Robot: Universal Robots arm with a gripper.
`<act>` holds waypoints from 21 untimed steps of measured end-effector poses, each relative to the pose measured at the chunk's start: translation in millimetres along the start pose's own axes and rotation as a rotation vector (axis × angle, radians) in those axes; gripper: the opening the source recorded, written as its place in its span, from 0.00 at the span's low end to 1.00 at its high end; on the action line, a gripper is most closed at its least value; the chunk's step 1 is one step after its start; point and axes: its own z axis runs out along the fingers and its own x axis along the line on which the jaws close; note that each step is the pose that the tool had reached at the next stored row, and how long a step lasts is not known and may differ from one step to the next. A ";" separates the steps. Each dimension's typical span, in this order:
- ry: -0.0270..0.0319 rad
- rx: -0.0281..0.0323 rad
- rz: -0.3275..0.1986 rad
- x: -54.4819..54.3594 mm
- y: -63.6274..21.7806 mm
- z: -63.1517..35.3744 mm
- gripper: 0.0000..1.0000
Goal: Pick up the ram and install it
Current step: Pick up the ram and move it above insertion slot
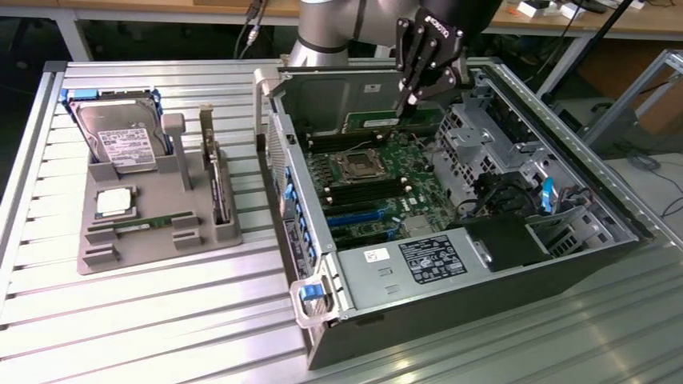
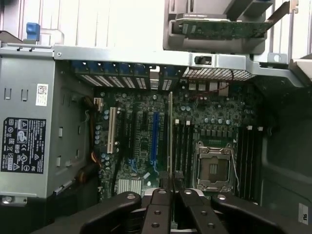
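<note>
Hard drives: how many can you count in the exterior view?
1. The boxy silver hard drive with a white label sits in the grey plastic tray on the exterior view's left; others may be hidden inside the open computer case.

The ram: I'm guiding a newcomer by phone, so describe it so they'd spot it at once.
Find the open computer case, then the robot arm reaching into it. The claw grips the ram: a long, thin green stick with a pale label, unlike the black slots near it.
</note>
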 end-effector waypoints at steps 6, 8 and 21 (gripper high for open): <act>-0.0003 -0.0034 0.000 1.1 -17.8 -1.6 0.12; -0.0002 -0.0054 0.000 1.5 -26.1 -2.5 0.12; -0.0008 -0.0149 0.000 4.2 -69.2 -6.5 0.12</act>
